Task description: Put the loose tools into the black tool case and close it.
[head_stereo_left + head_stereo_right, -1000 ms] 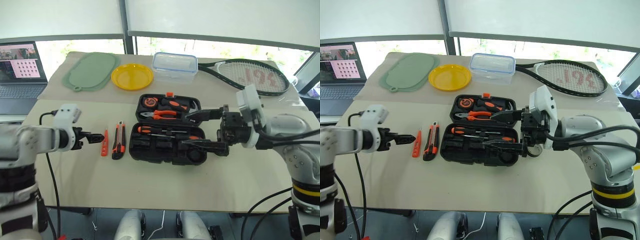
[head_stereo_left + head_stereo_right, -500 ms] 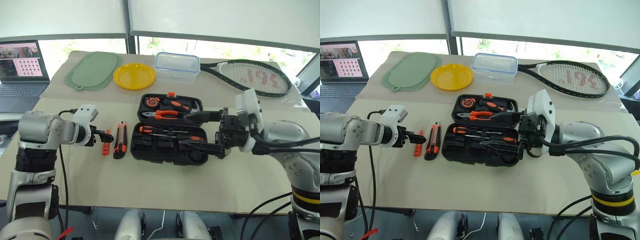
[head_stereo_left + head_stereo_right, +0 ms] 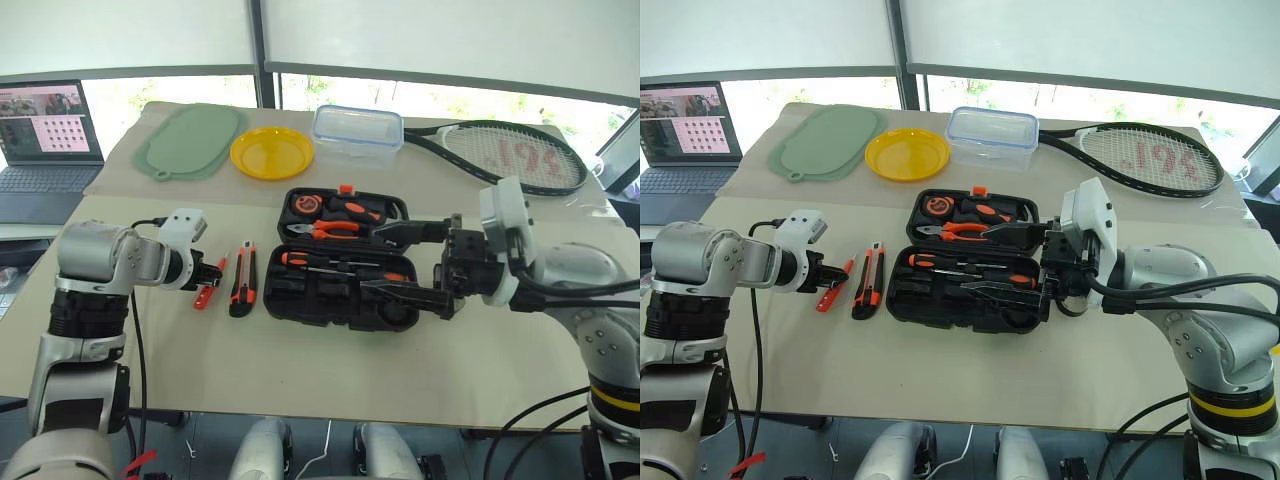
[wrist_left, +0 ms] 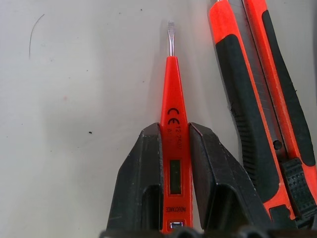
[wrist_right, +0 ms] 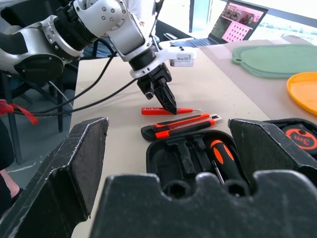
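— Where's the tester pen (image 4: 173, 144) right now?

— On the bench (image 3: 300, 370), at about nine o'clock from the black tool case (image 3: 335, 285), with the utility knife (image 3: 241, 279) lying between the two. The left pincer (image 4: 173, 163) has its two fingers closed against the pen's sides, near the butt end. I can't tell if it has left the bench yet.

— Which way does it point?

— Its long axis runs along the line of the pincer, metal tip leading, away from the wrist. From where I stand, the tip aims at roughly one o'clock, nearly parallel to the knife.

— How will it handle?

— I'd judge it light, stiff and slim, with smooth plastic sides, so it could swivel or slip in a narrow pinch. Holding so far back leaves a long nose hanging out; a grip nearer the middle would steady it, I think.

— And the other arm?

— The right pincer (image 3: 405, 262) hangs wide open over the case's three o'clock end, holding nothing. Two screwdrivers (image 3: 340, 265) already sit in the case's near half.
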You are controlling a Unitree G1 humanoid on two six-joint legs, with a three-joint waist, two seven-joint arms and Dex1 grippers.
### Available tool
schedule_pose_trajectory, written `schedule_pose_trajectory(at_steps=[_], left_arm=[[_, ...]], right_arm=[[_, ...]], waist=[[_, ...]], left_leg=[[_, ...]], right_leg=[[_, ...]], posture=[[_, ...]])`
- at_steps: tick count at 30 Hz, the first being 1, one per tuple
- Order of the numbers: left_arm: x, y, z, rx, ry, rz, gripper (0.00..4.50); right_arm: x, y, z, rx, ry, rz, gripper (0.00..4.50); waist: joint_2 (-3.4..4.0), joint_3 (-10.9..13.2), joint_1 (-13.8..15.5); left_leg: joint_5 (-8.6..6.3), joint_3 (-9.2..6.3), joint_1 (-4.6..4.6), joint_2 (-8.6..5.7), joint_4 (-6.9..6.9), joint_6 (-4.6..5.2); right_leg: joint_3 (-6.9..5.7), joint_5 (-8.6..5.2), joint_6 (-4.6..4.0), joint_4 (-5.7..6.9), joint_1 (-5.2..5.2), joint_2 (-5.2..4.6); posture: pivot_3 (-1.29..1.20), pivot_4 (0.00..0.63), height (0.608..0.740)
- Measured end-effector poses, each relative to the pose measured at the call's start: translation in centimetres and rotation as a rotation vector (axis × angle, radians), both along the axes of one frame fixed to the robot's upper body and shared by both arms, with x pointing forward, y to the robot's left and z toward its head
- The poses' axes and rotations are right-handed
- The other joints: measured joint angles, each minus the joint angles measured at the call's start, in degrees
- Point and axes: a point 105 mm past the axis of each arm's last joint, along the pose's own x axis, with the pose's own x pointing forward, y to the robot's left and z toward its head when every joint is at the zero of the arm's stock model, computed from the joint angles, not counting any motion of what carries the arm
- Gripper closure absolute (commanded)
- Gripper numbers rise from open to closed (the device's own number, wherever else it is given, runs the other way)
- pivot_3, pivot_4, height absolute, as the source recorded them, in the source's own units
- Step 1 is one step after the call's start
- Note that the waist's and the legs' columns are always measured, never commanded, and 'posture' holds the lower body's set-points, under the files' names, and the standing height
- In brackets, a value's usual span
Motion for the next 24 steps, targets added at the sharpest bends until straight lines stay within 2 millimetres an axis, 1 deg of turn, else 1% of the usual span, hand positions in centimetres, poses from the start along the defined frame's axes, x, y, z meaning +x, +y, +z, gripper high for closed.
schedule_pose_trajectory(at_steps=[3,6,7,9,11,12,14,17,19,20,22,24], left_arm=[[0.0,0.4,0.2,0.002,-0.01,-0.007,4.17],[0.2,2.0,0.7,0.041,-0.052,-0.047,4.17],[0.6,2.3,1.4,0.064,-0.096,-0.089,4.17],[1.1,2.4,3.0,0.087,-0.193,-0.2,4.17],[1.7,0.7,5.4,0.083,-0.318,-0.403,4.17],[1.7,-0.7,6.7,0.063,-0.381,-0.526,4.17],[1.5,-2.4,8.2,0.044,-0.439,-0.675,4.17],[1.0,-6.3,10.0,0.007,-0.481,-0.943,4.17],[0.7,-8.8,10.1,0.001,-0.467,-1.106,4.17],[0.5,-10.0,9.7,-0.003,-0.454,-1.178,4.17],[0.3,-11.3,8.6,0.006,-0.406,-1.284,4.17],[0.2,-11.9,7.3,0.03,-0.351,-1.356,4.17]], right_arm=[[-0.1,-0.1,-0.1,-0.011,0.003,0.0,0.0],[-0.5,-0.4,-0.5,-0.035,0.012,-0.004,0.0],[-0.5,-0.6,-0.6,-0.042,0.02,-0.011,0.0],[-0.7,-0.8,-0.9,-0.054,0.026,-0.019,0.0],[-0.8,-1.2,-1.1,-0.063,0.032,-0.035,0.0],[-0.9,-1.2,-1.2,-0.064,0.032,-0.039,0.0],[-1.2,-1.1,-1.3,-0.063,0.034,-0.037,0.0],[-1.5,-1.3,-1.5,-0.056,0.04,-0.058,0.0],[-1.7,-1.6,-1.6,-0.057,0.039,-0.081,0.0],[-1.8,-1.5,-1.6,-0.056,0.037,-0.086,0.0],[-2.0,-1.6,-1.8,-0.057,0.039,-0.104,0.0],[-2.1,-1.7,-1.8,-0.051,0.04,-0.121,0.0]], waist=[[0.0,0.0,-0.2],[-0.05,0.0,-0.3],[-0.07,0.0,-0.3],[-0.09,0.1,-0.2],[-0.09,0.1,0.2],[-0.09,0.1,0.4],[-0.09,0.1,0.6],[-0.09,0.1,1.0],[-0.09,0.1,1.2],[-0.09,0.1,1.2],[-0.09,0.1,1.0],[-0.09,0.1,0.5]], left_leg=[[0.0,0.0,0.0,0.01,-0.01,0.0],[0.01,0.03,-0.02,0.02,-0.05,-0.03],[0.01,0.04,-0.03,0.04,-0.04,-0.03],[0.01,0.04,-0.09,0.06,-0.04,-0.03],[0.0,0.01,-0.19,0.06,0.02,-0.01],[0.0,0.0,-0.29,0.06,0.1,0.01],[-0.03,0.04,-0.33,0.04,0.14,0.07],[-0.05,0.08,-0.44,-0.02,0.27,0.12],[-0.06,0.1,-0.43,-0.08,0.29,0.15],[-0.05,0.13,-0.44,-0.06,0.3,0.15],[-0.06,0.09,-0.43,-0.04,0.29,0.16],[-0.06,0.06,-0.44,-0.04,0.29,0.16]], right_leg=[[0.01,0.0,0.0,0.0,-0.01,0.02],[0.0,-0.02,-0.06,-0.01,-0.1,0.07],[-0.01,-0.04,-0.09,0.0,-0.11,0.07],[-0.03,-0.04,-0.09,-0.04,-0.13,0.04],[-0.12,-0.04,-0.08,-0.09,-0.12,-0.01],[-0.17,-0.02,-0.06,-0.12,-0.14,-0.01],[-0.15,0.0,-0.03,-0.14,-0.14,-0.01],[-0.2,0.01,0.01,-0.16,-0.14,0.04],[-0.17,-0.01,0.07,-0.15,-0.11,0.05],[-0.16,-0.01,0.07,-0.15,-0.11,0.06],[-0.1,-0.01,0.08,-0.14,-0.14,0.09],[-0.09,-0.01,0.08,-0.13,-0.16,0.11]], posture=[[0.0,0.15,0.738],[0.0,0.15,0.738],[0.0,0.15,0.738],[0.0,0.15,0.738],[0.0,0.15,0.738],[0.0,0.15,0.738],[0.0,0.15,0.738],[0.0,0.15,0.738],[0.0,0.15,0.738],[0.0,0.15,0.738],[0.0,0.15,0.738],[0.0,0.15,0.738]])
